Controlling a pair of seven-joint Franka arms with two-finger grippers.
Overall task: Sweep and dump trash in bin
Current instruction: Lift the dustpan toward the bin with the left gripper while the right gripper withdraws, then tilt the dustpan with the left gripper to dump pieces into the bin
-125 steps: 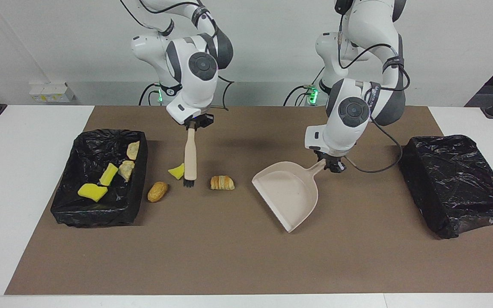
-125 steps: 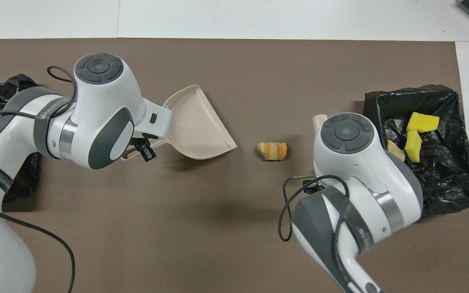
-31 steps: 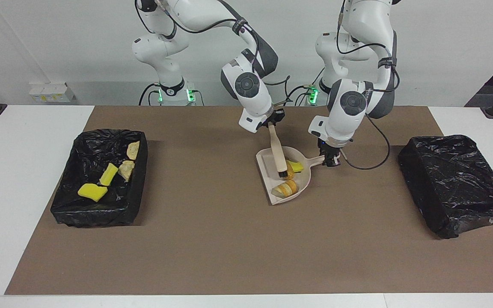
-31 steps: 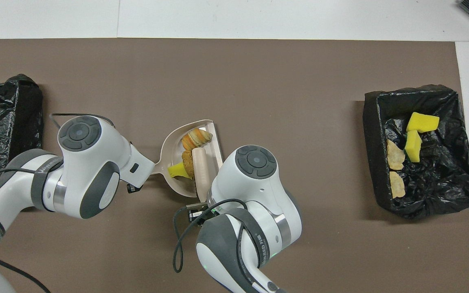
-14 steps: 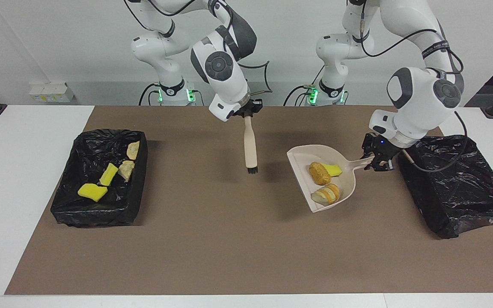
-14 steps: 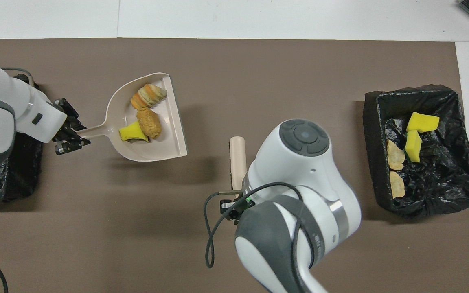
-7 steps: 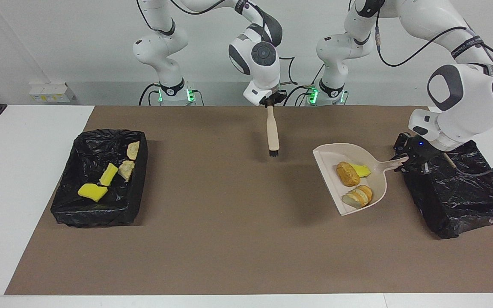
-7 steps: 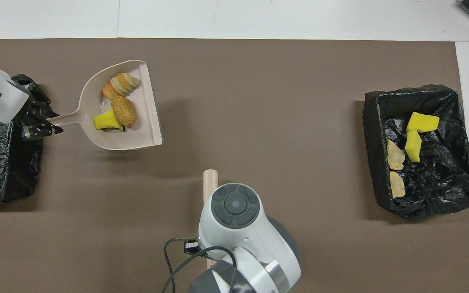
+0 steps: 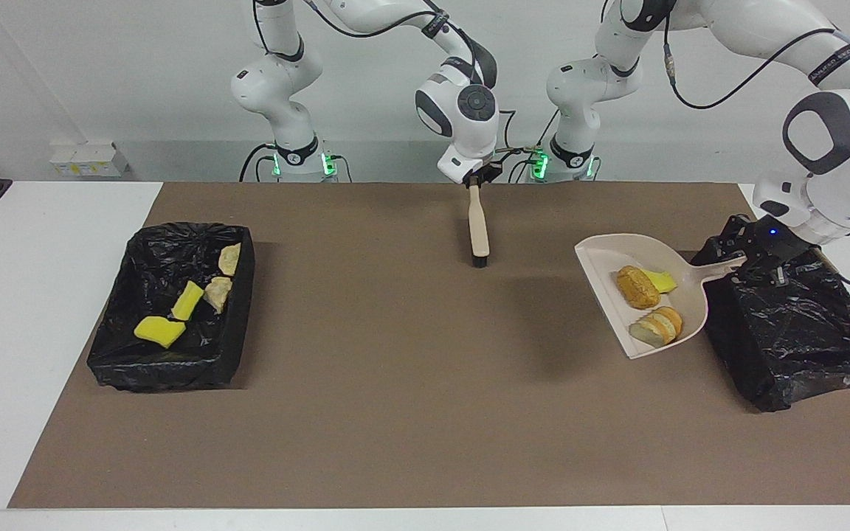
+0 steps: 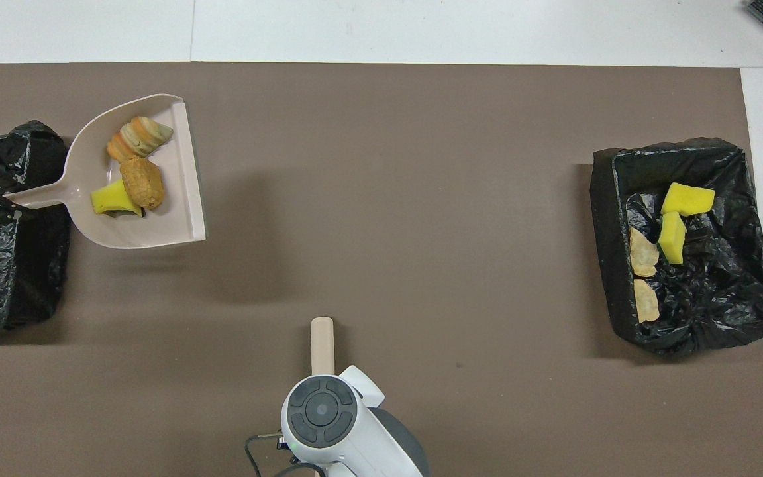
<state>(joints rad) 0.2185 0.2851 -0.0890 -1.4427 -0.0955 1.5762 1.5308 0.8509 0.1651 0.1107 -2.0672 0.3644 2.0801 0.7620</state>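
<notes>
Mat: brown, bins at both ends.
Left gripper: clamped on dustpan handle, trash carried.
Right gripper: brush gripped.

The left gripper is raised at about 3 o'clock in the facing view, clamped tight, its arm arching down from above. The right gripper hangs at 12 o'clock, fingers closed and pointing down, its arm folded close to the base.

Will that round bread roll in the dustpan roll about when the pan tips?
Probably: the bread roll looks rounded and lies loose on the smooth dustpan. The yellow sponge chunk beside it might briefly block it. It looks light.
</notes>
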